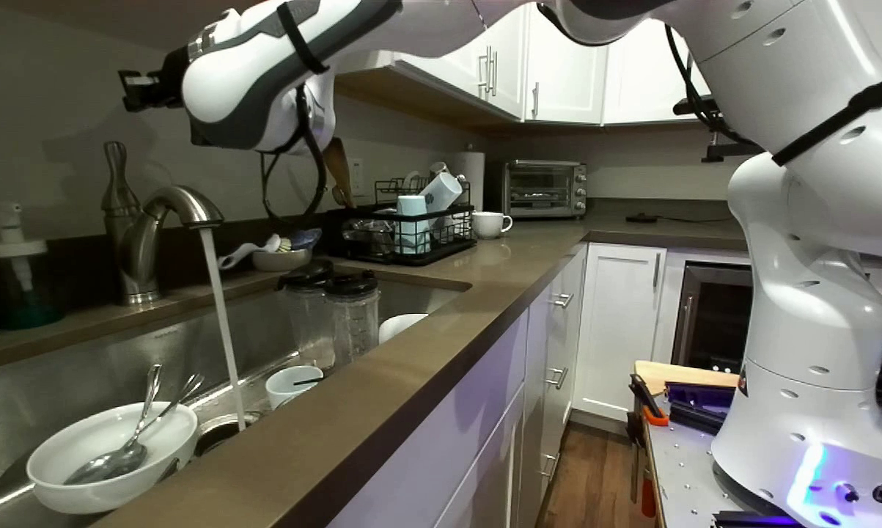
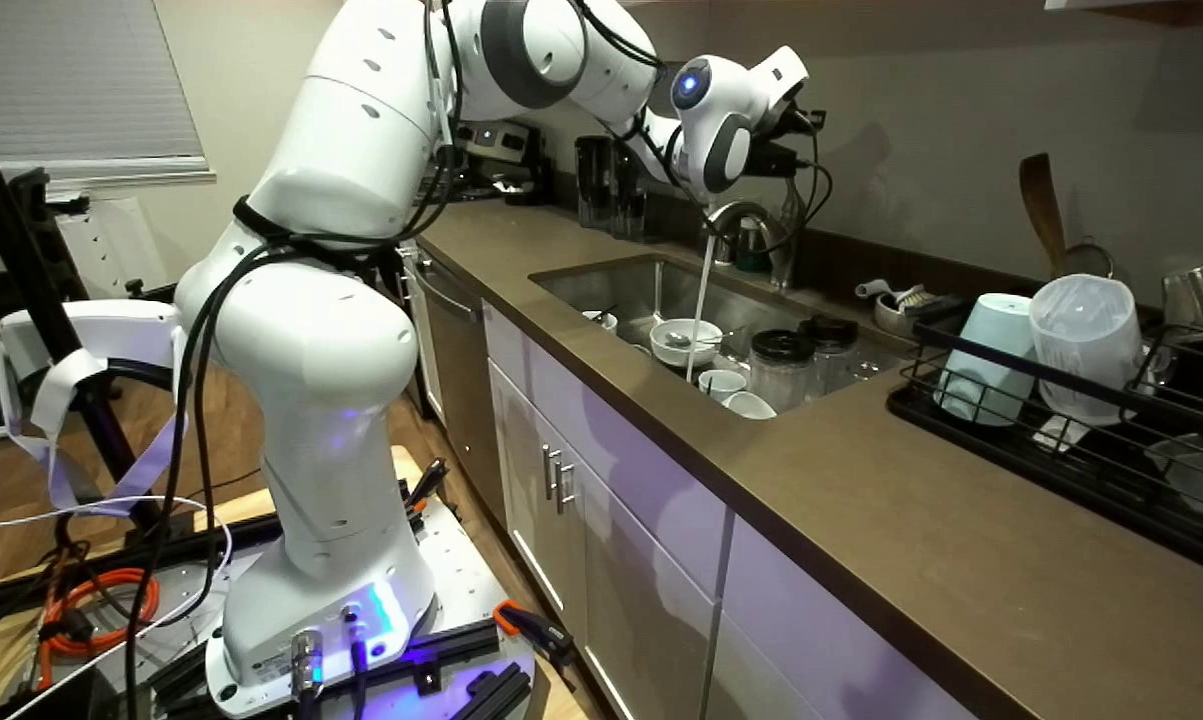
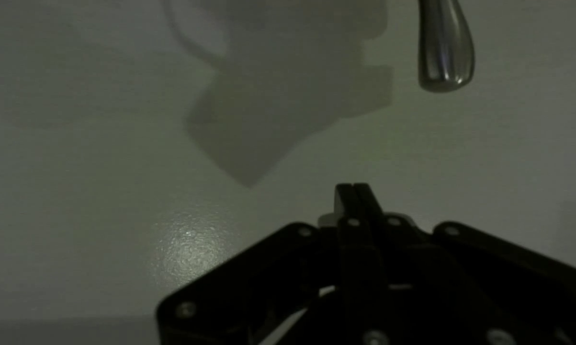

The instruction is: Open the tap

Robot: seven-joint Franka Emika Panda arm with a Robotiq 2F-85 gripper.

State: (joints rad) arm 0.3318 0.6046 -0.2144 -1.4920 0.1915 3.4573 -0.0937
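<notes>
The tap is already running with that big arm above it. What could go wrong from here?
The black cable droops low under the arm and might catch on the tap if the arm moves. The jaws are shut with nothing between them, not touching the handle; a careless swing could knock it and change the flow. And the water falls close to the white bowl, so a shift in the stream could make it splash.

Brown countertop with tap, black dish rack, white mug and toaster oven.
</notes>
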